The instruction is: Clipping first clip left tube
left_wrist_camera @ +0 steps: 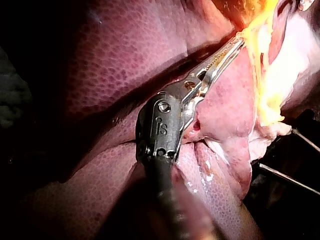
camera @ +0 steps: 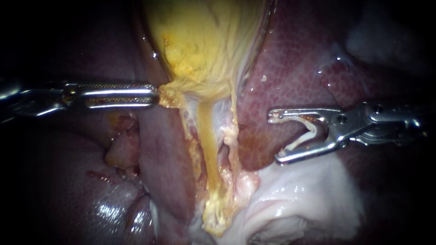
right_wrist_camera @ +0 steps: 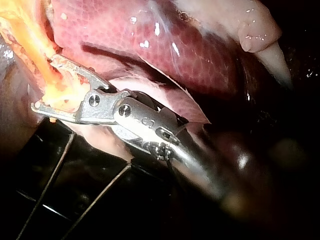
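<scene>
The yellow gallbladder (camera: pixel 204 45) hangs at the top middle. From its neck a yellow left tube (camera: pixel 206 136) and a thinner pale right tube (camera: pixel 234 131) run down. My left instrument (camera: pixel 158 96) comes in level from the left, its jaws shut on the yellow tissue at the gallbladder's neck; the left wrist view shows the same hold by the left instrument (left_wrist_camera: pixel 239 44). My right instrument (camera: pixel 275 137) stands to the right of both tubes, apart from them. Its jaws are spread wide with a white clip (camera: pixel 306 136) seated against both. In the right wrist view, yellow tissue (right_wrist_camera: pixel 62 92) shows by the right instrument (right_wrist_camera: pixel 45 83).
Dark red liver (camera: pixel 295 68) lies behind and to both sides of the tubes. Pale white tissue (camera: pixel 309 195) fills the lower right. Thin metal wires (right_wrist_camera: pixel 50 185) cross the dark base under the specimen.
</scene>
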You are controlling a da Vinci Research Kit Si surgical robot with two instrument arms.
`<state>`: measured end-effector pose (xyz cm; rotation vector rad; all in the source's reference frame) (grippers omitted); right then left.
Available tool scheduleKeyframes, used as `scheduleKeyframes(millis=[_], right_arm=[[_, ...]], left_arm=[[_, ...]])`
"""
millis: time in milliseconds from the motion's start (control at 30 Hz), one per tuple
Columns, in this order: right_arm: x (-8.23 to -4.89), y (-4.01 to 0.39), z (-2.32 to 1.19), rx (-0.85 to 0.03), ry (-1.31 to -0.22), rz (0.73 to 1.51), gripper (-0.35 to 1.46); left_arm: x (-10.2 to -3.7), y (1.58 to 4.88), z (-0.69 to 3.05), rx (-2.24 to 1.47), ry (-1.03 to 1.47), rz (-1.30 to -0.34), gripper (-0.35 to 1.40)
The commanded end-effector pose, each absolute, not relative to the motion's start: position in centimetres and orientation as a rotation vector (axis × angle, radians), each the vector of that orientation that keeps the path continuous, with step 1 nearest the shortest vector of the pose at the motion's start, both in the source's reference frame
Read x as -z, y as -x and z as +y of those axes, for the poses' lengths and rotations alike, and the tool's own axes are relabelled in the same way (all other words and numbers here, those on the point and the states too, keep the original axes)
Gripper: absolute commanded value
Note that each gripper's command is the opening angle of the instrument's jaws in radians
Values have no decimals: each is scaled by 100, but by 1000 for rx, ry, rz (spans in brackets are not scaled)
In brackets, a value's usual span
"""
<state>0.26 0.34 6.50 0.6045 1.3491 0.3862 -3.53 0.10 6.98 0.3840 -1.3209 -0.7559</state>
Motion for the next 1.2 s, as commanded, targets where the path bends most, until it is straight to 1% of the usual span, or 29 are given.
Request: scheduleKeyframes(millis=[33, 133, 467, 633, 667, 867, 1100, 1200], right_arm=[[-650, -26, 34, -386, -605, 1349, 60], [-650, -25, 34, -386, -605, 1349, 60], [-650, -24, 34, -385, -605, 1349, 59], [-650, -24, 33, -385, -605, 1349, 59], [-650, -24, 33, -385, -605, 1349, 59], [-650, -24, 34, -385, -605, 1349, 59], [-650, -24, 34, -385, -605, 1349, 59], [-650, -24, 34, -386, -605, 1349, 59]], left_arm=[[-697, 352, 10, 755, -384, -1321, -16], [-696, 349, 10, 755, -386, -1322, -16], [-679, 319, 13, 749, -405, -1324, -16], [-672, 309, 14, 754, -404, -1322, -11], [-671, 309, 14, 754, -404, -1322, -6], [-671, 316, 15, 757, -401, -1320, 44], [-676, 339, 17, 758, -400, -1322, 58], [-680, 350, 18, 757, -400, -1323, 58]])
